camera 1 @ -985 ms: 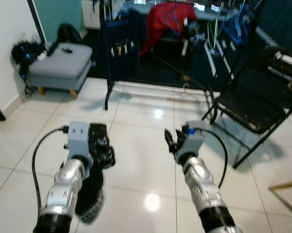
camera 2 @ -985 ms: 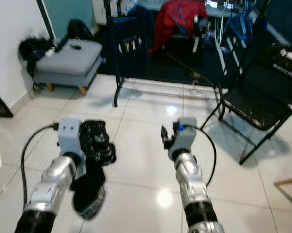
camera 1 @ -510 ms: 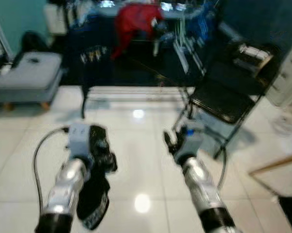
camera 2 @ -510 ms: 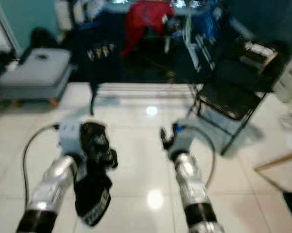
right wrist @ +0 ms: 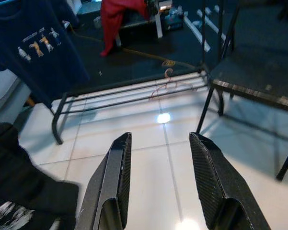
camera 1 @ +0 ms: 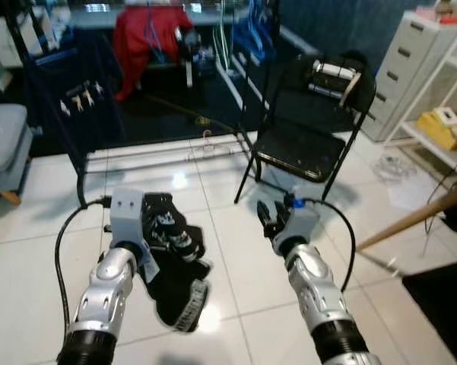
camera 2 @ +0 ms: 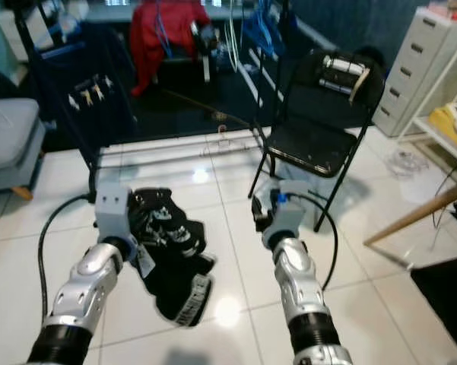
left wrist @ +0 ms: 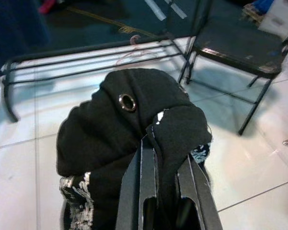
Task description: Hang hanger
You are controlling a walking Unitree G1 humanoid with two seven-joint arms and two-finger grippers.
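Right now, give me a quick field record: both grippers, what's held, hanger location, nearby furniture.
left gripper: jaws shut on black garment, held above the tiled floor
right gripper: jaws open, nothing held
hanger: pinkish, lying on the low bars of the clothes rack, ahead of the robot
folding chair: black, right of the rack
drawer cabinet: grey, far right

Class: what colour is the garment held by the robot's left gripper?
Black, with white patterned trim; the garment shows best in the left wrist view.
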